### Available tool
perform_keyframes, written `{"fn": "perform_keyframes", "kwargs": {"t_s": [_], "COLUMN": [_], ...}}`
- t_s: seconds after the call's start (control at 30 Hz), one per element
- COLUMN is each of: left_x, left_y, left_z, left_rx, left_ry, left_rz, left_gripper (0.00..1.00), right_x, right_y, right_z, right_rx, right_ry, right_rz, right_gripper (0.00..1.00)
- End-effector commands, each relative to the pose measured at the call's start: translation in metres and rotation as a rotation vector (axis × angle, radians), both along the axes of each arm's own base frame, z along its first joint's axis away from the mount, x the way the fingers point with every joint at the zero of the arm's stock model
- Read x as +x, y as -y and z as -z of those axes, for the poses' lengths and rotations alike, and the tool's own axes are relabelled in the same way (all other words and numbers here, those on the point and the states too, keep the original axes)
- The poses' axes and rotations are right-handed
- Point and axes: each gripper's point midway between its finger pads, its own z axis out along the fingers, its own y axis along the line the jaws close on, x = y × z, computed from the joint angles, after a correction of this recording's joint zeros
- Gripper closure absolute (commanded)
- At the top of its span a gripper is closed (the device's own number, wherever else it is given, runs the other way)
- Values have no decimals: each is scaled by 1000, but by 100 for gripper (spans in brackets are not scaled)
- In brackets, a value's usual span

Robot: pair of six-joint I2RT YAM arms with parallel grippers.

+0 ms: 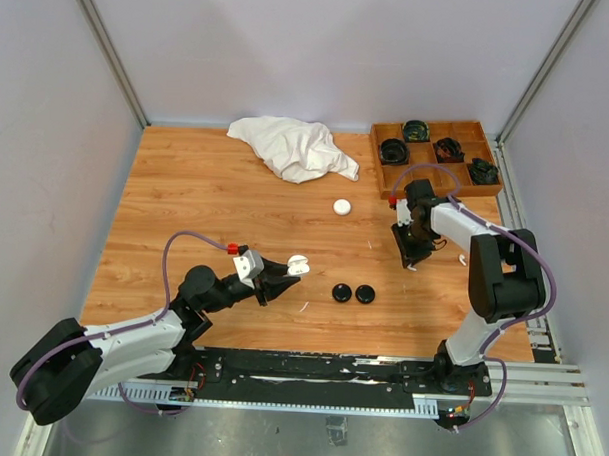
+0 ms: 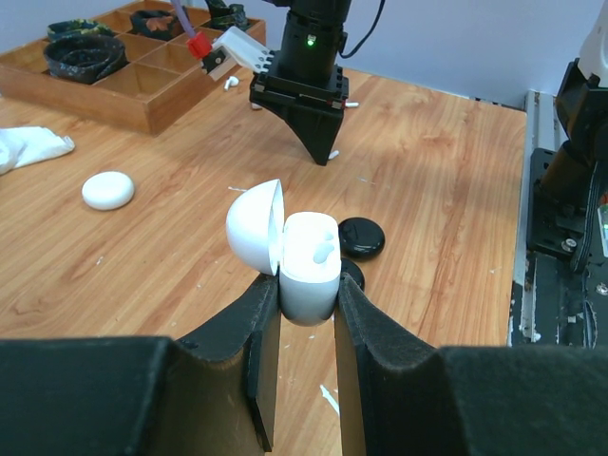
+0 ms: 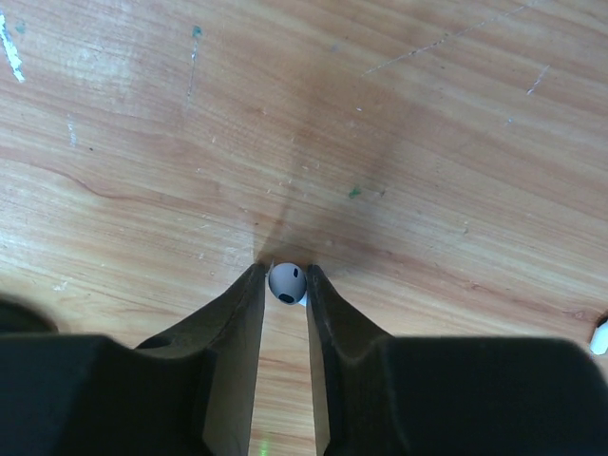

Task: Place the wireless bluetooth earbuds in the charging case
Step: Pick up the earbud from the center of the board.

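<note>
Case clamped in left gripper; earbud seemingly pinched by right gripper, well inside table edges.

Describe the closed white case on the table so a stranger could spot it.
Find the wooden compartment tray at the far right and the crumpled white cloth left of it. Just nearer than the gap between them lies the closed white oval plastic case. The two round black cases match in colour; the open white case is gripped by the left pincer.
</note>
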Motion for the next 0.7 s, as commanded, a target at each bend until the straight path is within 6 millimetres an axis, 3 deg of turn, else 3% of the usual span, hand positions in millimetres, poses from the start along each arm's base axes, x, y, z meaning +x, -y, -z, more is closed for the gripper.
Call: {"fn": "perform_keyframes", "kwargs": {"t_s": [0.0,0.2,0.4,0.67], "left_x": [-2,4,10,-1], "left_y": [4,1,-7,-1], "left_z": [-14,-15,-15,-21], "left_rx": [-28,-38,-95,-139], "left_ry": [49,39,57,101], "left_rz": [21,-16,-81,-7], "left_gripper": [100,100,100,100], "right_x": [-4,-7,-8,-6], "right_y": [3,0,-18,-55], "right_z": [1,-8,-25,-73], "right_rx": [-39,-39,29,182], "right_ry": [-26,-1,77,263], "right_rz": [-9,-2,7,3], "right_gripper": [76,84,86,87]}}
